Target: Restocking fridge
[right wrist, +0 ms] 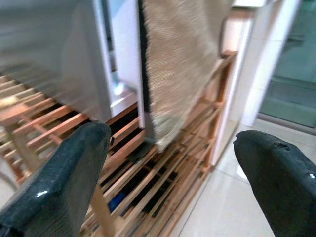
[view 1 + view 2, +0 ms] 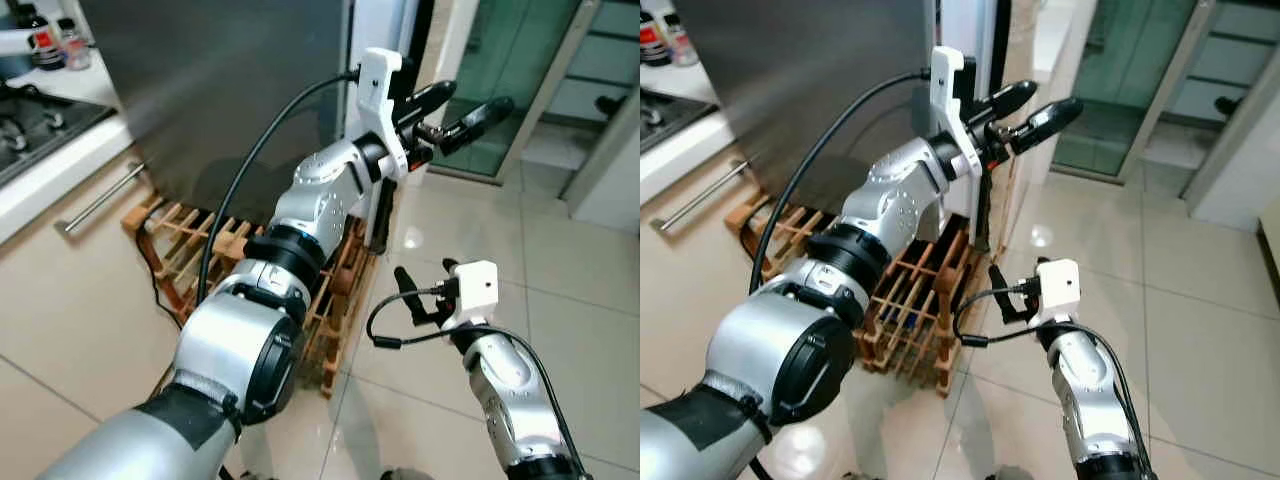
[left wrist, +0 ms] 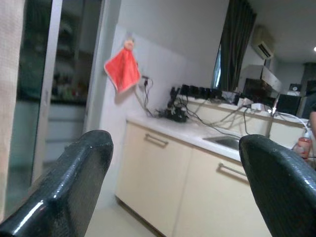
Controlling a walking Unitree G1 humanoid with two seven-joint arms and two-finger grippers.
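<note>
Early stage of restocking. The left pincer [image 2: 455,112] is raised at the far right edge of the fridge [image 2: 220,90], its two black fingers spread and holding nothing; judging by its height and aim, it is pointing past the fridge's door edge, where a beige cloth [image 1: 182,64] hangs down in front. The right pincer [image 2: 425,290] hangs lower, over the tiled floor [image 2: 560,280] to the right of the wooden wine rack [image 2: 200,250], fingers wide apart and empty.

The fridge, the task's object, stands at the far centre-left, a dark grey body with a white edge strip, resting on or just behind the wine rack. The door is ajar; a strip of the white interior is visible. To the left runs a kitchen counter [image 2: 60,165] carrying a gas hob [image 2: 30,125] and some bottles [image 2: 45,40].

No item to be stocked is visible in either pincer or near the fridge. As a judgement: nothing has yet been placed inside; opening the door further, fetching goods and loading shelves all remain.
</note>
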